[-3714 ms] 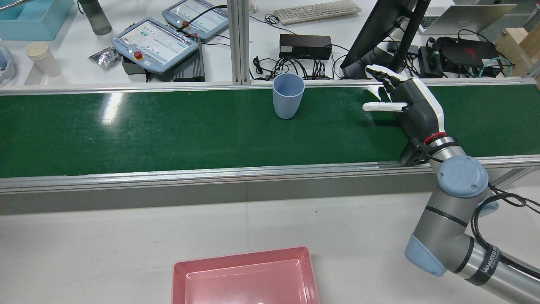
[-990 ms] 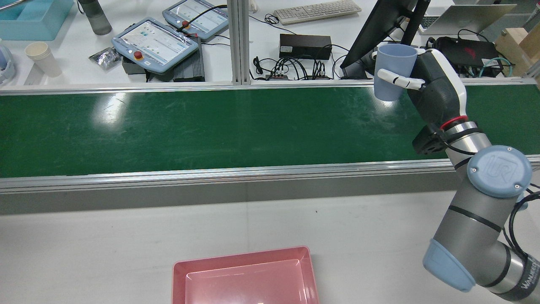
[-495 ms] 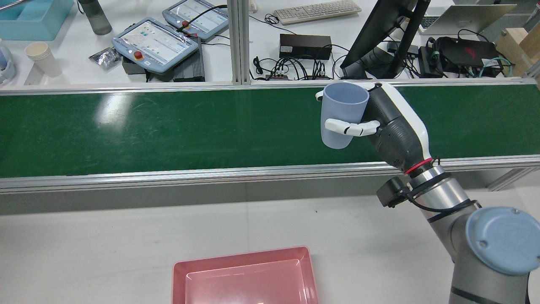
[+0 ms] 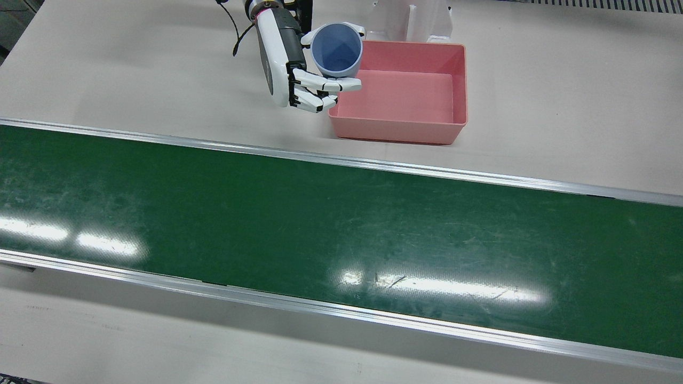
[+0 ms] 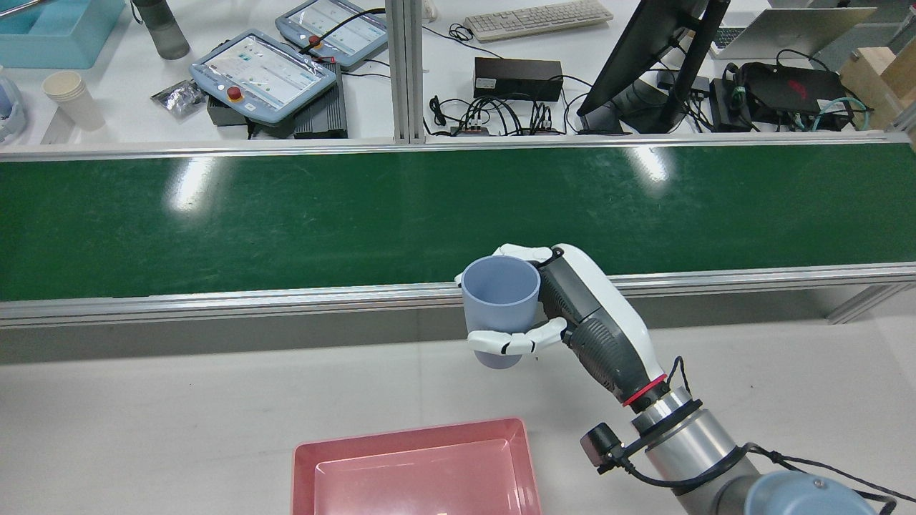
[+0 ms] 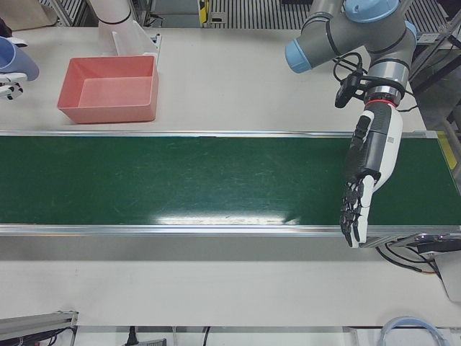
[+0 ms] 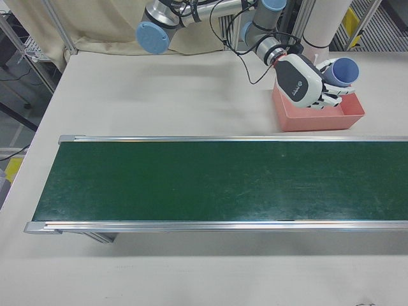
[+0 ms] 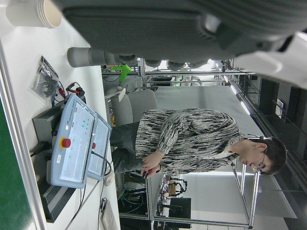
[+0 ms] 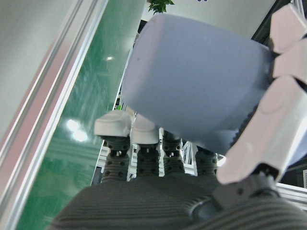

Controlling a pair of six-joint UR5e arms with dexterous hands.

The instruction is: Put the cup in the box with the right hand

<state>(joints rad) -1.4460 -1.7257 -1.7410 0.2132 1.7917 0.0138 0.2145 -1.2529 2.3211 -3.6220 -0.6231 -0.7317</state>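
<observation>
My right hand [image 5: 580,318] is shut on the light blue cup [image 5: 499,309] and holds it upright, off the table. In the front view the cup [image 4: 337,50] overlaps the corner of the pink box [image 4: 395,130] on the right arm's side. The box [image 5: 408,433] is empty. The cup [image 7: 345,70] and hand [image 7: 301,81] also show above the box [image 7: 306,122] in the right-front view. The right hand view is filled by the cup [image 9: 201,86] between the fingers [image 9: 115,125]. My left hand [image 6: 371,162] is open, fingers straight, over one end of the belt.
The green conveyor belt [image 4: 320,224] with metal side rails runs across the station between the box and the operators' side. Behind it in the rear view are teach pendants [image 5: 261,71], a monitor [image 5: 644,57] and cables. A white pedestal [image 4: 411,21] stands behind the box.
My right hand has taken the cup off the belt, lifted it, and carried it back across the near rail towards the pink box. The belt now holds nothing.
</observation>
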